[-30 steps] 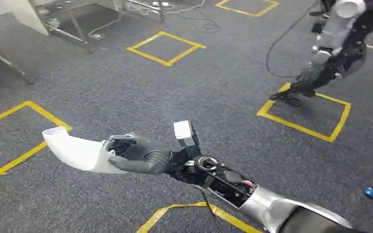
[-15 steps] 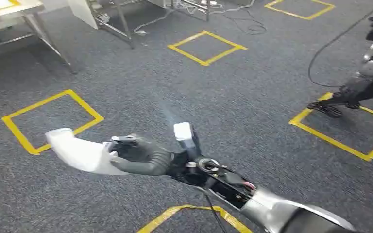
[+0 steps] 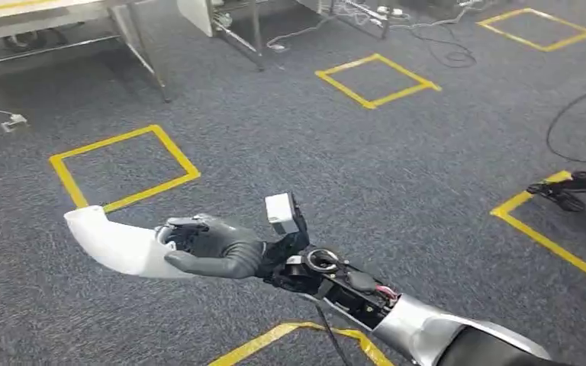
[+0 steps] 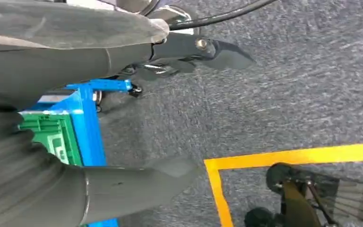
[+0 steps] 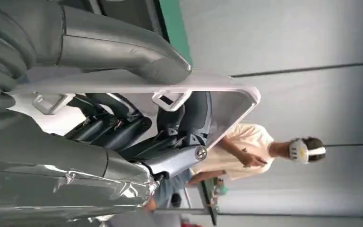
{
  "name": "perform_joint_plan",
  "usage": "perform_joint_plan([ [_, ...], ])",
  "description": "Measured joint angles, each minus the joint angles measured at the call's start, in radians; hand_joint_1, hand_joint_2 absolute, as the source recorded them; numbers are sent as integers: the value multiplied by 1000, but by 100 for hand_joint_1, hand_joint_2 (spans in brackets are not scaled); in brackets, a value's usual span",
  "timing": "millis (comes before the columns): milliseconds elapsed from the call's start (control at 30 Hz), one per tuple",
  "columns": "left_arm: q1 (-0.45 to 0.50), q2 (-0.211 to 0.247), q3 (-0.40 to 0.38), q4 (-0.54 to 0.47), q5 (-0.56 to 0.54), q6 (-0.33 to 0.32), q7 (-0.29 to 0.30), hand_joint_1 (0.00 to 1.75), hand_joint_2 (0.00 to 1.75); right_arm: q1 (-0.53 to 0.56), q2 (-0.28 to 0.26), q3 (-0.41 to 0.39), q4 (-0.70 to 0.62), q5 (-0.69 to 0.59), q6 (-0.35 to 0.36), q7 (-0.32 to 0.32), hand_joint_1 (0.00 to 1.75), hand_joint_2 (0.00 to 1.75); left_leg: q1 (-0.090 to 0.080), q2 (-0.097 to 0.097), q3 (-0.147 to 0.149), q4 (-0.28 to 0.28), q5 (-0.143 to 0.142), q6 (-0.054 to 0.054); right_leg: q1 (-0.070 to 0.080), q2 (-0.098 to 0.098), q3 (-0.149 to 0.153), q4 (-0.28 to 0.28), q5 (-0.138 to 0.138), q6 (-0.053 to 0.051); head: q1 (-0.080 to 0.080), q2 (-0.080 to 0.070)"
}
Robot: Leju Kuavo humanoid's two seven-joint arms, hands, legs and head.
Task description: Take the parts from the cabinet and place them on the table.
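Right hand [image 3: 214,248] grips the white part [image 3: 114,244], fingers wrapped round its near end; the part juts out to the robot's left, held in the air above the grey carpet [image 3: 336,160]. In the right wrist view the same part [image 5: 137,85] is a pale curved shell with small clips, thumb [image 5: 118,47] on one face, dark fingers [image 5: 118,123] behind the other.

Left hand [image 4: 52,189]: fingers spread, nothing between them.

Surroundings, head view: yellow tape squares on the carpet, one [image 3: 122,168] just beyond the part, one [image 3: 378,78] farther off. Worktop [image 3: 30,11] on metal legs at upper left, well apart from the hand. Cables [image 3: 442,49] trail across the floor at the top. Another robot's foot [image 3: 557,194] at the right edge.

Left wrist view: blue frame [image 4: 87,118] with a green crate [image 4: 52,137] beside the hand. Right wrist view: person [image 5: 255,151] in a pale shirt, beyond the part.
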Motion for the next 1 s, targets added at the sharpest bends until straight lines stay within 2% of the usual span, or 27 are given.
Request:
perform_joint_plan([
  [33,0,0,0,0,0,0,0,0,175,2,0,0,0,0,0,0,175,175,-1,-11,-1,0,0,1,0,12,-44,93,-40,2,6,0],
  [67,0,0,0,0,0,0,0,0,175,4,-1,0,2,0,0,1,175,175,-2,-22,-1,0,-1,2,0,17,-85,177,-68,4,9,0],
  [100,0,0,0,0,0,0,0,0,175,7,-1,0,2,0,0,1,175,175,-3,-34,0,1,-1,2,0,18,-107,215,-69,3,13,0],
  [133,0,0,0,0,0,0,0,0,175,7,-1,2,2,0,0,1,175,175,-4,-48,1,1,-1,2,0,18,-104,199,-44,0,13,0],
  [167,0,0,0,0,-3,0,0,0,175,7,-1,2,2,0,-2,1,175,175,-4,-62,2,1,-1,2,0,21,-78,134,2,-4,15,0],
  [200,0,0,0,0,-5,0,0,0,175,6,-1,2,1,0,-3,2,175,175,-4,-77,4,2,-1,2,0,31,-36,39,56,-10,17,0],
  [233,0,0,0,0,-6,0,-2,0,175,6,-1,3,1,0,-3,2,175,175,-4,-90,6,2,-1,1,0,59,7,-60,106,-17,20,0],
  [267,-1,-4,0,0,-6,-2,-3,0,175,6,-1,3,1,0,-3,2,175,175,-6,-98,3,3,-1,-2,0,108,27,-113,113,-25,21,0],
  [300,-2,-4,0,0,-7,-2,-3,0,175,6,-1,3,0,0,-3,3,175,175,-6,-113,-3,7,1,-8,-3,103,34,-134,110,-24,16,0],
  [367,3,-2,0,0,-7,-3,-3,0,175,7,-1,3,0,0,-5,4,175,175,0,-129,-9,1,6,-22,4,87,33,-129,109,-26,18,0],
  [400,7,-2,0,0,-8,-3,-3,0,175,7,-1,3,0,0,-5,5,175,175,-1,-141,-9,-3,10,-31,3,76,37,-136,113,-34,17,0],
  [433,8,2,0,0,-8,-3,-2,0,175,6,0,3,-2,0,-5,5,175,175,0,-119,-10,3,4,-30,-8,61,43,-149,120,-41,16,0],
  [467,8,-2,0,1,-8,-3,-2,0,175,6,0,3,-3,0,-6,6,175,175,-7,-55,-24,33,-19,-35,-7,50,46,-153,122,-46,9,0],
  [500,5,-3,0,1,-8,-3,-2,0,175,6,0,3,-4,0,-6,6,175,175,-4,-25,-60,105,-63,-39,-6,37,46,-153,122,-48,-7,0],
  [567,1,-3,0,1,-8,-3,-2,0,175,8,0,3,-4,0,-6,8,175,175,-2,-10,-146,283,-139,-49,-5,7,43,-153,121,-50,-15,0],
  [600,2,-3,0,1,-8,-3,-2,0,175,9,0,3,-4,0,-6,8,175,175,0,-8,-170,333,-151,-53,-4,-6,42,-153,121,-50,-16,0],
  [633,3,-3,0,1,-8,-3,-2,0,175,9,0,3,-4,0,-6,9,175,175,2,-7,-168,331,-139,-55,-5,-18,42,-153,120,-49,-18,0],
  [667,3,-2,0,1,-8,-3,-2,0,175,9,0,4,-4,0,-6,9,175,175,4,-4,-139,277,-103,-56,-5,-31,43,-152,118,-47,-19,0],
  [700,3,-1,0,1,-8,-3,-1,0,175,8,0,4,-4,0,-6,10,175,175,4,5,-91,189,-62,-56,-6,-41,45,-152,116,-44,-20,0],
  [733,3,0,0,1,-9,-3,-1,0,175,8,0,4,-5,0,-6,11,175,175,4,29,-32,84,-20,-55,-7,-51,48,-150,113,-39,-21,0],
  [767,1,-1,0,1,-9,-3,-1,0,175,7,0,4,-6,0,-6,11,175,175,2,73,9,10,-8,-53,-2,-60,50,-147,108,-31,-24,0],
  [800,-1,0,0,1,-9,-3,-1,0,175,6,0,4,-6,0,-6,11,175,175,-7,60,11,-2,-9,-42,5,-67,47,-141,103,-25,-29,0],
  [833,-1,-1,0,1,-10,-3,-1,0,175,6,0,4,-6,-2,-6,11,175,175,-7,48,7,1,-10,-31,6,-74,50,-143,103,-22,-16,0],
  [900,2,-1,0,1,-10,-3,-1,0,175,6,0,5,-7,-2,-6,11,175,175,-9,28,4,5,-13,-20,5,-91,56,-144,98,-14,-12,0],
  [933,2,-1,0,1,-10,-2,-1,0,175,6,0,5,-8,-2,-6,11,175,175,-4,21,7,1,-10,-11,2,-91,55,-141,91,-5,-12,0],
  [967,3,-3,0,1,-11,-2,-1,0,175,5,0,5,-9,-3,-4,10,175,175,-2,16,7,1,-10,-8,-2,-42,48,-114,67,0,-6,0],
  [1000,2,-3,0,1,-14,-2,-1,0,175,5,0,5,-9,-9,1,8,175,175,-2,13,8,1,-10,-1,-4,-7,19,-47,25,1,0,0],
])
